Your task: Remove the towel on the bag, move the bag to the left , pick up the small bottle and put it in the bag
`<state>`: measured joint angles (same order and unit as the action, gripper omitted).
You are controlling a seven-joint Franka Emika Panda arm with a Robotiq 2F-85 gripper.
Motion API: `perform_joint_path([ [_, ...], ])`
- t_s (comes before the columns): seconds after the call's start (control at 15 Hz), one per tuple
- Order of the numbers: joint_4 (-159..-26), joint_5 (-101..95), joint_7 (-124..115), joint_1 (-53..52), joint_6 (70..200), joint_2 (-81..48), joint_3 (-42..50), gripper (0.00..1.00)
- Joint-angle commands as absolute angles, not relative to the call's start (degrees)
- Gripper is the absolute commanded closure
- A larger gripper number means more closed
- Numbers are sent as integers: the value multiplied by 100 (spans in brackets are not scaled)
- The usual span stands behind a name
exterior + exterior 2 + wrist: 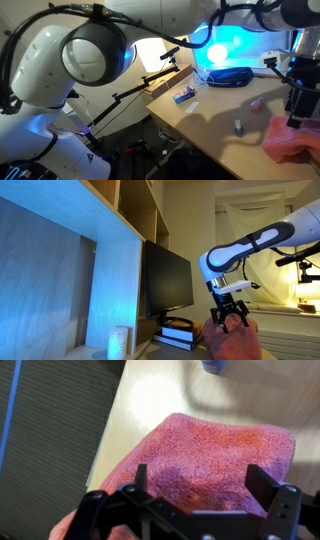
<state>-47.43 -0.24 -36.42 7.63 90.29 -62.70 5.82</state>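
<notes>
End effector, jaws spread wide and holding nothing, poised above the pink towel draped near the desk edge; a shallow pinch could slip off the cloth or drag the hidden bag.

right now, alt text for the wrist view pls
Looking down past the open hand, a pink towel lies draped over something on a light wooden table, just below the spread fingers. A small blue object sits at the top edge, and dark floor shows beyond the table's left edge.
</notes>
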Motion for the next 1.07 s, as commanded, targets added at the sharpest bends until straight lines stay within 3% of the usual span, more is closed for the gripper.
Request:
perform_joint_path([
  [0.0,-4686,68,-3958,760,9530,-6449,575,0],
  [0.6,-4885,-203,-4615,644,10667,-6501,779,0],
  [0.67,-4898,-209,-4593,631,10667,-6488,779,25],
  [0.8,-4951,-267,-4406,603,10605,-6428,769,32],
  [1.0,-4905,-219,-4256,640,10445,-6384,696,58],
])
